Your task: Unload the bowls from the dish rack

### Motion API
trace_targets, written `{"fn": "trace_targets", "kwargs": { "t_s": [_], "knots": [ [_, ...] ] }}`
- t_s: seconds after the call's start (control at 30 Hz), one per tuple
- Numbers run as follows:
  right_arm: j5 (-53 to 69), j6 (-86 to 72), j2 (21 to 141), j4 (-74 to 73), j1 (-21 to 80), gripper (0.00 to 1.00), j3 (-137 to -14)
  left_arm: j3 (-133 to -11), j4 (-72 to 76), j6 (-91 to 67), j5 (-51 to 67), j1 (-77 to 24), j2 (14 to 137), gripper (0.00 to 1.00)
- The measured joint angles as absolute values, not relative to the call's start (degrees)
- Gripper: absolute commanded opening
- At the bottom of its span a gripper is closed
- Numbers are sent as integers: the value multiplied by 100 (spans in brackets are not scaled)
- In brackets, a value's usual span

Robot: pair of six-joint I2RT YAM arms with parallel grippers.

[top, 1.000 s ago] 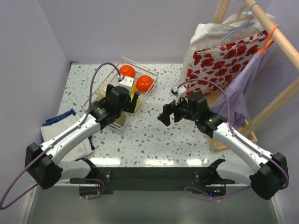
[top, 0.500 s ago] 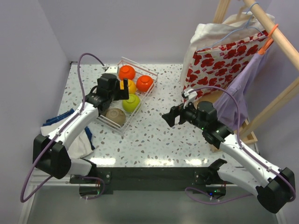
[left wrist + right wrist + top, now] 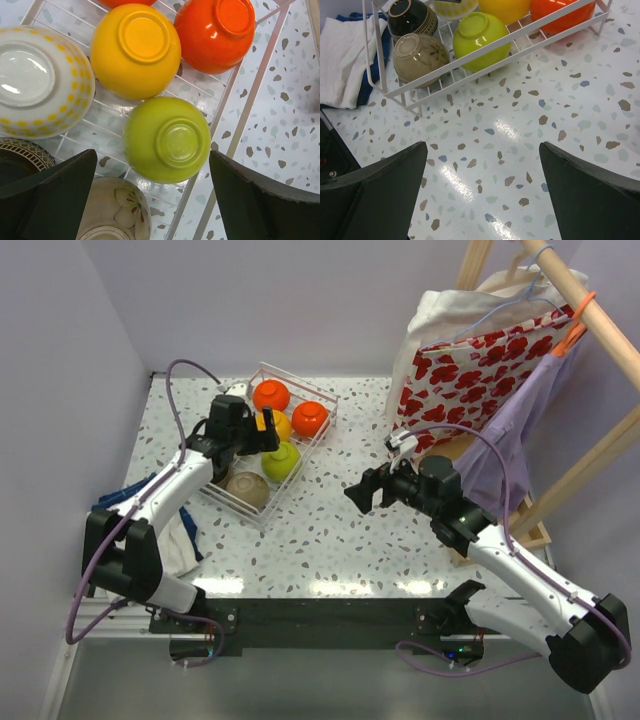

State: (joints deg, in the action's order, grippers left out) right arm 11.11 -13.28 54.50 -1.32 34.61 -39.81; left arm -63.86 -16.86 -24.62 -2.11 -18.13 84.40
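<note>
Left tool (image 3: 153, 156), jaws wide, hovered over the lime green bowl (image 3: 167, 137) in the dish rack (image 3: 239, 131); right tool (image 3: 482, 150), equally wide, above the worktop (image 3: 560, 100).

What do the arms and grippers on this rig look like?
The left arm and right arm have white rounded links with black joints. A purple cable loops along each. The left gripper and right gripper are black, with wide wedge-shaped fingers.

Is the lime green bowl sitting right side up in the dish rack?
No, the lime green bowl sits in the dish rack with its foot ring facing up toward the left wrist camera, so it is upside down.
</note>
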Motion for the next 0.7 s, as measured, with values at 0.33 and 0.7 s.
{"fn": "trace_targets", "kwargs": {
  "t_s": [0.33, 0.7],
  "knots": [
    [1219, -1330, 5502, -134, 3461, 99, -3981, -6628, -1935, -2379, 32, -1868, 9017, 100],
    [1352, -1347, 5666, -123, 3461, 99, -3981, -7170, -2316, -1826, -576, -2401, 9185, 100]
  ]
}}
